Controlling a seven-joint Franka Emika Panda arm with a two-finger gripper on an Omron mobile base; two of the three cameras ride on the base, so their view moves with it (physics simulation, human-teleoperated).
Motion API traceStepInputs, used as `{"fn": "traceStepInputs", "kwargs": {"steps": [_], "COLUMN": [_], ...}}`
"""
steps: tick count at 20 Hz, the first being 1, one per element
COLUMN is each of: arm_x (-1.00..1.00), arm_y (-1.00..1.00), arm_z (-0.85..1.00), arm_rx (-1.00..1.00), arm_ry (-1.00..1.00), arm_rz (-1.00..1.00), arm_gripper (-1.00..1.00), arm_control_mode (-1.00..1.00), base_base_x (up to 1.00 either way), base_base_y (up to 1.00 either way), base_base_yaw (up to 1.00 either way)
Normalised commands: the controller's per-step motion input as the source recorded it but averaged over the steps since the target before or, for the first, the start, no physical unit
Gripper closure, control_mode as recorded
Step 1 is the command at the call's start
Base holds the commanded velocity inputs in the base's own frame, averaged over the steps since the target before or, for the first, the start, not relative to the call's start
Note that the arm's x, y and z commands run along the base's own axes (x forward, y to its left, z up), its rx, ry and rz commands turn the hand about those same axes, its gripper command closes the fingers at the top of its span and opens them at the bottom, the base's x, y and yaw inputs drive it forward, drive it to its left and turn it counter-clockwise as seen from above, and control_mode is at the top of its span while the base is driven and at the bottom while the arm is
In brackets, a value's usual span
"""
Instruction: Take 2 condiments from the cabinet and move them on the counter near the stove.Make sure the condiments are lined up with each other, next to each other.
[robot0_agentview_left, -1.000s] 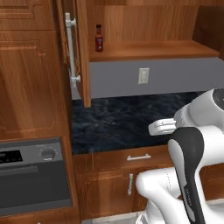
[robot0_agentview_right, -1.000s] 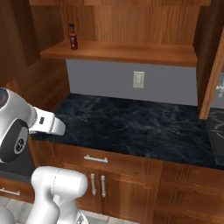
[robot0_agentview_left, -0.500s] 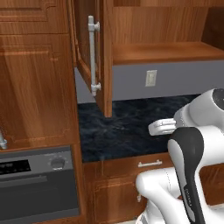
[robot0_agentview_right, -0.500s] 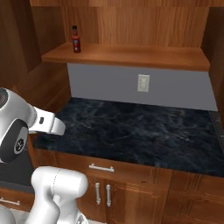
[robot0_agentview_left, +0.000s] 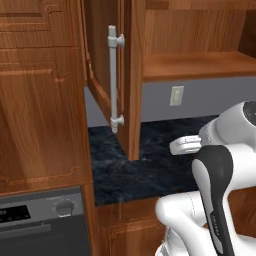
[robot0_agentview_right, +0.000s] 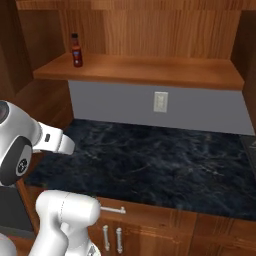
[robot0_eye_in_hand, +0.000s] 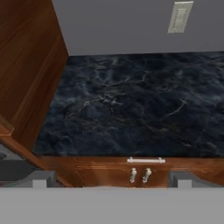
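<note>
The dark red sauce bottle (robot0_agentview_right: 76, 50) stood upright on the cabinet (robot0_agentview_right: 140, 67) shelf; probably light, rigid, slick, best gripped mid-body. The hand (robot0_eye_in_hand: 109, 180) was spread apart, empty.

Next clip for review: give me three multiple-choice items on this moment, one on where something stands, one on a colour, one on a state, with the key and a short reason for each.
1. Where does the dark red sauce bottle stand?
A. on the counter
B. at the left end of the cabinet shelf
C. in the end effector

2. What colour is the counter?
A. white
B. light grey
C. dark blue-black marbled

3. How is the cabinet door?
A. swung open
B. shut
C. taken off

Key: 1 B, the right base view shows it upright on the cabinet shelf, near the left wall. 2 C, dark veined stone in all views. 3 A, the left base view shows it edge-on, jutting out with its bar handle.
</note>
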Motion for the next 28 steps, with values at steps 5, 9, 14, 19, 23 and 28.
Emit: {"fn": "traceStepInputs", "kwargs": {"steps": [5,9,14,19,23,28], "arm_x": [0.0,0.0,0.0,0.0,0.0,0.0], "arm_y": [0.0,0.0,0.0,0.0,0.0,0.0], "arm_z": [0.0,0.0,0.0,0.0,0.0,0.0], "arm_rx": [0.0,0.0,0.0,0.0,0.0,0.0], "arm_ry": [0.0,0.0,0.0,0.0,0.0,0.0], "arm_rz": [0.0,0.0,0.0,0.0,0.0,0.0], "arm_gripper": [-1.0,-1.0,-1.0,-1.0,-1.0,-1.0], "arm_control_mode": [1.0,1.0,1.0,1.0,1.0,1.0], "base_base_x": [0.47,0.44,0.46,0.08,0.01,0.01], "base_base_y": [0.1,0.16,0.16,0.07,0.0,0.0], "base_base_yaw": [-0.03,-0.04,-0.04,0.0,0.0,0.01]}}
